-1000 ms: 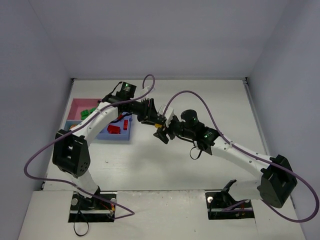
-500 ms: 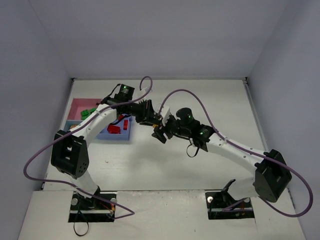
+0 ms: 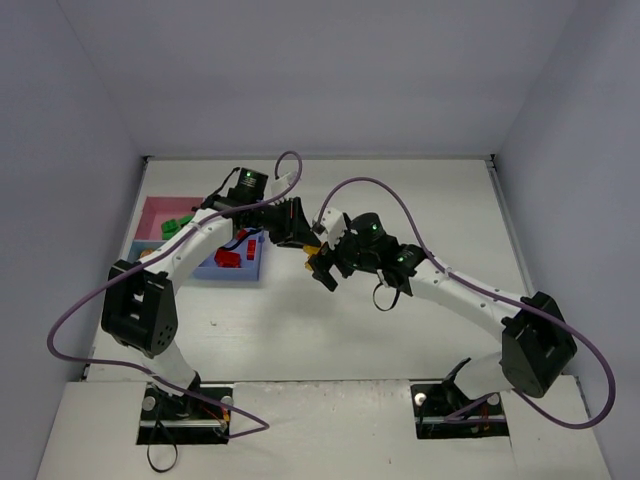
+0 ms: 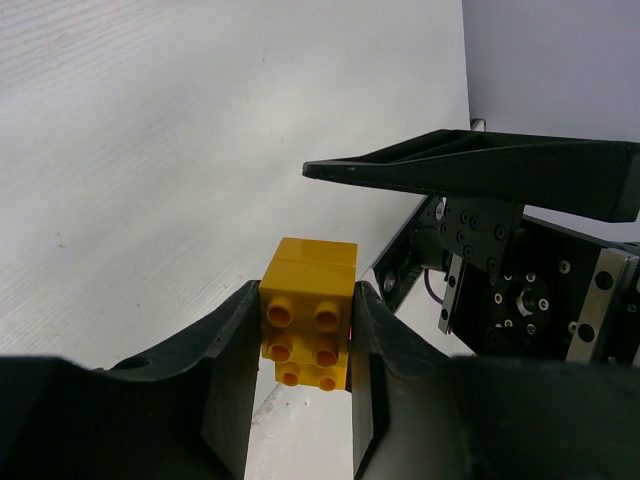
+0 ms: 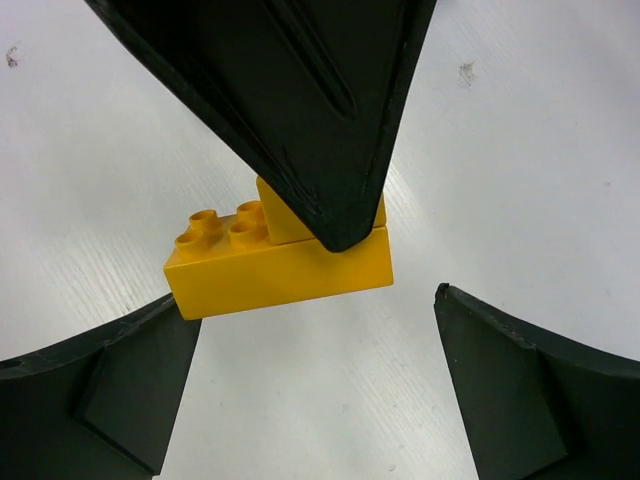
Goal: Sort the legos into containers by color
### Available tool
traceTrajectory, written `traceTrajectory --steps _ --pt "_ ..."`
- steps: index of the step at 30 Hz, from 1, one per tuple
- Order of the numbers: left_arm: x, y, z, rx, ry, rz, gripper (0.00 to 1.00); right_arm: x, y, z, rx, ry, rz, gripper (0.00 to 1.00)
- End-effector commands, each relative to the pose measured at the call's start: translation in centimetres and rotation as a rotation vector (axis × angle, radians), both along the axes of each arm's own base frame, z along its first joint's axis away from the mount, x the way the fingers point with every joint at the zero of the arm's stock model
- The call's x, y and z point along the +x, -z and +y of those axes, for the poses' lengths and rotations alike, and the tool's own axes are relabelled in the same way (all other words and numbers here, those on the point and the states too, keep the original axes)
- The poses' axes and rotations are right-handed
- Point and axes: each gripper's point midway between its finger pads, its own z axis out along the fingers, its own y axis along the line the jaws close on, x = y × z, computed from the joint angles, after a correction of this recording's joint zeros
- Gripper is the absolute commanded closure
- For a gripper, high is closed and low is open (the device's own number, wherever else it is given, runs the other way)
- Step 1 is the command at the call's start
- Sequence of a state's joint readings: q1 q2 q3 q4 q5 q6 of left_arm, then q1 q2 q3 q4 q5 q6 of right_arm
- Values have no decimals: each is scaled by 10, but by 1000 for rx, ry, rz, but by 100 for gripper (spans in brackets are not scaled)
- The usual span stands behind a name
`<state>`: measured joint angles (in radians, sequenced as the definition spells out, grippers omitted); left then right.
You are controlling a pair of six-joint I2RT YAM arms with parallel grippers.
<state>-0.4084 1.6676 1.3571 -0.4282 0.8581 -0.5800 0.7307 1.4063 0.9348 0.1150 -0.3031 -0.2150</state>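
Right arm (image 3: pixel 440 285) closer; yellow lego (image 5: pixel 280 272) half-hidden

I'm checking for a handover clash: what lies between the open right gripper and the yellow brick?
One finger of the left gripper, which clamps the yellow brick; the right wrist view shows that finger overlapping the brick.
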Motion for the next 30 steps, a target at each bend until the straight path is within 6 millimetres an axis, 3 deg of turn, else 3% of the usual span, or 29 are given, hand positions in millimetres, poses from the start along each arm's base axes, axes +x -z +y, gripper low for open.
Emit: traceTrajectory --steps 1,15,24,30 --pt "8 -35 -3 -55 -3 -114 100 12 -30 7 54 18 -63 3" --pt "-1 -32 -10 -83 47 -87 100 11 -57 22 116 -40 -118 1" --pt "-5 -35 -17 -101 72 -84 100 6 -61 32 124 -80 -124 15" --pt "-7 -37 -16 -104 77 -83 100 5 -56 30 116 -81 -119 32"
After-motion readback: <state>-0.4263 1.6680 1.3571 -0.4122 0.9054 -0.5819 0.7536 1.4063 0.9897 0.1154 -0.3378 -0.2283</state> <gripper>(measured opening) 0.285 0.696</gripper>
